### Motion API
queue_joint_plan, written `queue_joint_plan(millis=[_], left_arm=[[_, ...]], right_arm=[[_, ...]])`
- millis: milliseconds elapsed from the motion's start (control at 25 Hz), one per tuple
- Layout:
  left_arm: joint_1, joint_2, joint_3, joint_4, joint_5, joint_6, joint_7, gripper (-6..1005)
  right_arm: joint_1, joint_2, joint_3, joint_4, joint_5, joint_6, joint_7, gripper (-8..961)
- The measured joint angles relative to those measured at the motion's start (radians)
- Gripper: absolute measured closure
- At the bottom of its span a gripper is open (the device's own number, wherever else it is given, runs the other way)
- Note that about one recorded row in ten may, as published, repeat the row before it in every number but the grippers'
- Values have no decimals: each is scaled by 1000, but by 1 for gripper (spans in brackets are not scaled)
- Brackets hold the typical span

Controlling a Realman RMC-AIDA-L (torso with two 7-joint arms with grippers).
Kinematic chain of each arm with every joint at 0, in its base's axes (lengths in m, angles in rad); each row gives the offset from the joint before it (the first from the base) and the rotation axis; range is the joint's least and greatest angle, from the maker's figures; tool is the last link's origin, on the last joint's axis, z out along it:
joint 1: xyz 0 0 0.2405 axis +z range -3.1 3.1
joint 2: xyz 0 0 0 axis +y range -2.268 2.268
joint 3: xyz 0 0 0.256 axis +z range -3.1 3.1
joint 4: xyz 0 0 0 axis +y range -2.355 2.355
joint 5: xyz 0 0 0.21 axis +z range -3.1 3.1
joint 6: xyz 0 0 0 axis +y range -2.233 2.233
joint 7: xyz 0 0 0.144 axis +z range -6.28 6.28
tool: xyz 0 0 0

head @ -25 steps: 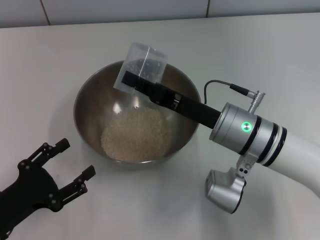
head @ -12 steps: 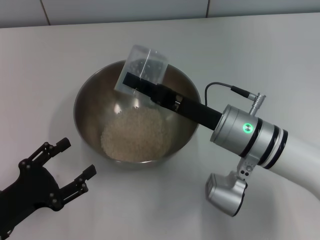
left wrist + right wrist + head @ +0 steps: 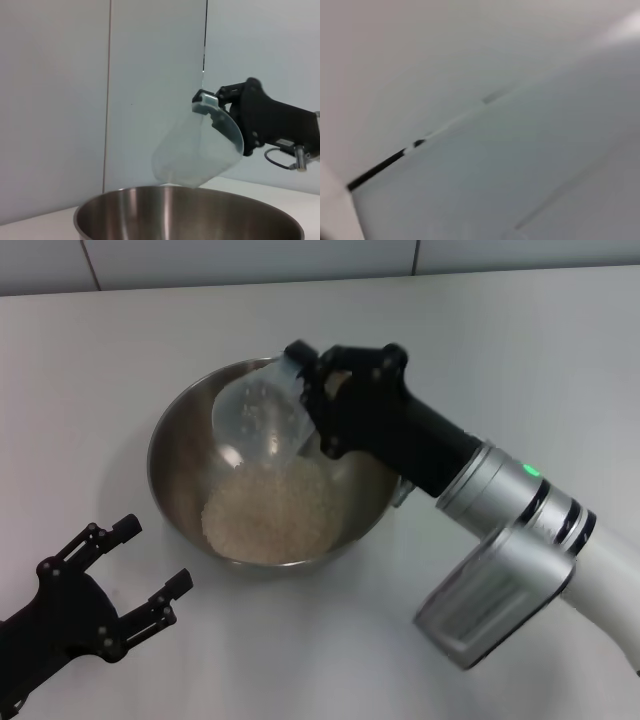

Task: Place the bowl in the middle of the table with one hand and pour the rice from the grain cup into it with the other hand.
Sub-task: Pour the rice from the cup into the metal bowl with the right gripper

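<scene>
Now the right gripper (image 3: 312,390) grips the clear cup (image 3: 258,420) and holds it tilted, mouth up, over the steel bowl (image 3: 180,445), which sits on the white table (image 3: 100,350). Rice (image 3: 268,512) lies heaped in the bowl's bottom. Near the table's front edge, left of the bowl, the left gripper (image 3: 140,570) hovers with fingers spread, holding nothing.

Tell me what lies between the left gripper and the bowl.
Only bare table: in the head view, the open left gripper sits apart from the bowl.
</scene>
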Motion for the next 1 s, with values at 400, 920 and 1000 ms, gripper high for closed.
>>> queue_joint_plan(millis=[400,920,1000], left_arm=[[4,1,0,0,0,15,-1,162],[3,1,-1,0,0,21,-1,162],[3,1,-3,0,0,21,-1,162]], right_arm=[[28,-1,-3,-81,57,54,805,937],[36,-4,-40,-100,45,103,1109,937],[36,-4,-40,-100,45,103,1109,937]])
